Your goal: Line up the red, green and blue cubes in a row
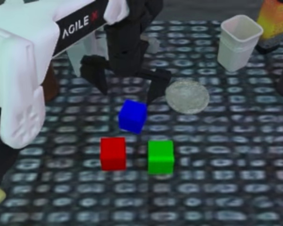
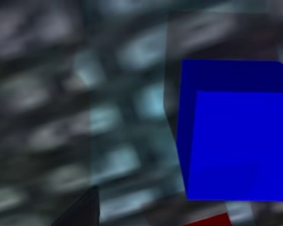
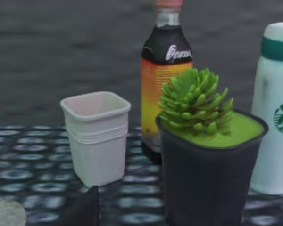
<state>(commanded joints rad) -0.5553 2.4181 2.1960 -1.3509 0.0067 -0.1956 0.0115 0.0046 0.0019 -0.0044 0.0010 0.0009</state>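
Observation:
The red cube (image 1: 113, 153) and the green cube (image 1: 160, 156) sit side by side on the patterned table with a gap between them. The blue cube (image 1: 132, 115) is tilted just behind that gap, nearer the red one. My left gripper (image 1: 127, 87) hangs open right above and behind it, holding nothing. In the left wrist view the blue cube (image 2: 236, 141) fills one side, off the finger (image 2: 85, 209), with a sliver of the red cube (image 2: 210, 221) beyond. My right gripper (image 3: 141, 214) is parked at the table's right, open and empty.
A white cup (image 1: 238, 41) stands at the back right, an orange-labelled bottle (image 1: 276, 19) behind it. A round silver disc (image 1: 187, 96) lies right of the blue cube. The right wrist view shows a potted succulent (image 3: 210, 174) and a white-green tumbler (image 3: 276, 113).

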